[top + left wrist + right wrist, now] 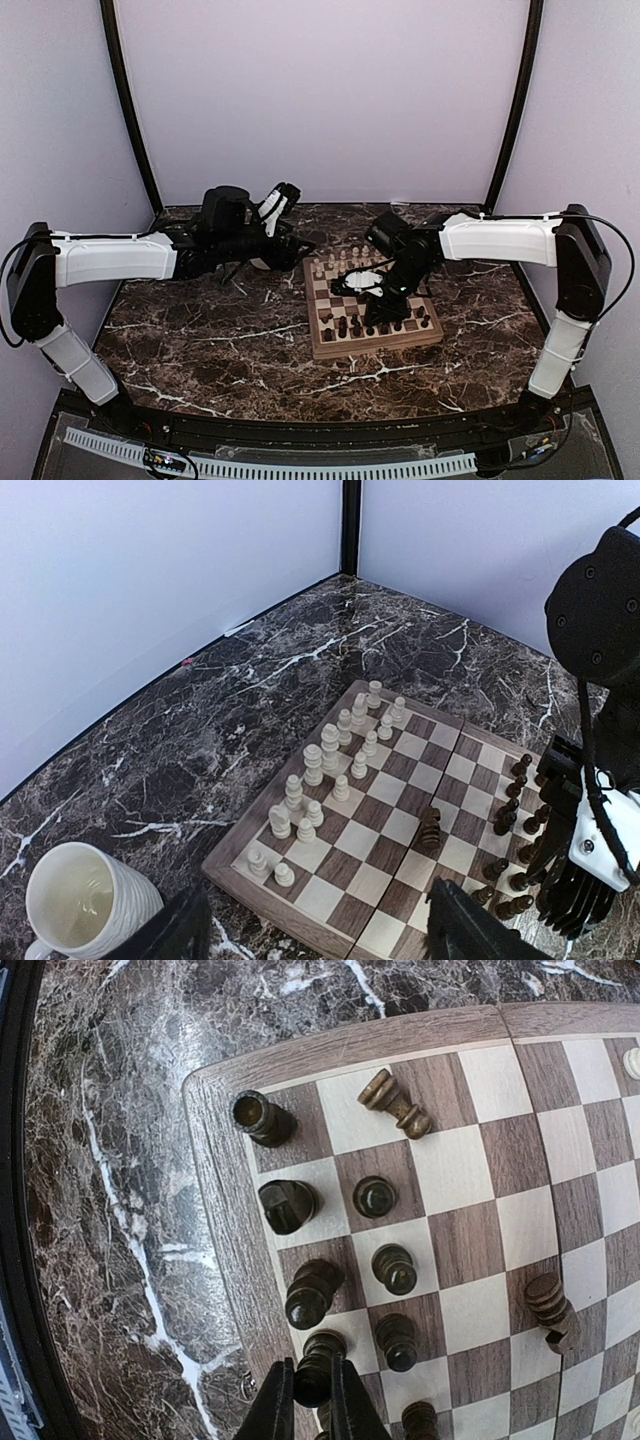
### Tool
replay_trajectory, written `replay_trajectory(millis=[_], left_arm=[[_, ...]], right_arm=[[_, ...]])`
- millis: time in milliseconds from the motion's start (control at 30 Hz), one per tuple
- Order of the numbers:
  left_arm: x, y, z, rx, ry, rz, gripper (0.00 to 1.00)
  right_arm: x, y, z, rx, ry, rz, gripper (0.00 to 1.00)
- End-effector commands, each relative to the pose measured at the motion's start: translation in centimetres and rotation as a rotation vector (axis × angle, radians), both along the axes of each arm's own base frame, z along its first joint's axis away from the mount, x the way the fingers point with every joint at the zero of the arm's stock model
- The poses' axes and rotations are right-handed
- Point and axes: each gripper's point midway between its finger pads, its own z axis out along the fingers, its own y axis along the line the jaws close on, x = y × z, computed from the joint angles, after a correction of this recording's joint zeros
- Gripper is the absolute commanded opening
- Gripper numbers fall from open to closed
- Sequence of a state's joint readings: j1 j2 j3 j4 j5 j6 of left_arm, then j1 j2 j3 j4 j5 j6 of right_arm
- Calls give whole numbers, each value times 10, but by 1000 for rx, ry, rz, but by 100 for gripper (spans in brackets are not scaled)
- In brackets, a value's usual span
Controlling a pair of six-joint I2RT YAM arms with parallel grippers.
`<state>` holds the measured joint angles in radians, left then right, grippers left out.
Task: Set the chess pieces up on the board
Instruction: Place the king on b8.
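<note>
- Two fingers of the right gripper [310, 1410] are closed on a dark piece [316, 1358] in the row nearest the rim of the board [222, 1230]. I can confirm this grip from the right wrist view only.
- That view also shows the other dark chessmen [385, 1265] upright in two rows, and one toppled piece [393, 1102] lying on its side near the board corner.
- The left gripper [318, 922] is spread wide with nothing between its fingers. I read this from the left wrist view and the top view.
- The left wrist view adds the cream chessmen [325, 765], upright in two rows along the opposite edge. It also shows a lone dark piece [429, 828] lying on its side near mid-board.
- In the same view a cream mug [80, 908] stands upright on the tabletop near a board corner.
- The top view shows both arms reaching inward. The right arm is over the board and the left arm is beside it, largely hiding the mug.
- The tabletop [210, 340] is dark marble with white veins.
- Pale walls [320, 90] enclose three sides, with black posts [128, 120] at the rear corners.
</note>
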<state>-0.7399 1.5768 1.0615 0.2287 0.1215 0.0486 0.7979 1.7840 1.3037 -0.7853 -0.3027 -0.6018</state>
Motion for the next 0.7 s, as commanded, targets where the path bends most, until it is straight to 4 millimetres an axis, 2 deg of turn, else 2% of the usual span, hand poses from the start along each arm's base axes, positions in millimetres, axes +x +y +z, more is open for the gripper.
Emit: replay_trajectory(millis=[0, 100, 200, 433, 533, 667], left_arm=[[0, -5, 14, -16, -20, -21, 77], [0, -5, 14, -16, -20, -21, 77], [0, -4, 15, -16, -24, -19, 77], [0, -4, 16, -14, -28, -21, 77], [0, -4, 15, -10, -27, -20, 77], [0, -5, 14, -8, -25, -22, 77]], right_arm=[[-2, 7, 10, 34, 1, 7, 11], [-3, 7, 9, 33, 8, 8, 11], [-3, 9, 21, 55, -1, 10, 11], [12, 8, 86, 186, -43, -19, 10], [19, -3, 104, 229, -61, -55, 10], [31, -33, 111, 255, -87, -139, 9]])
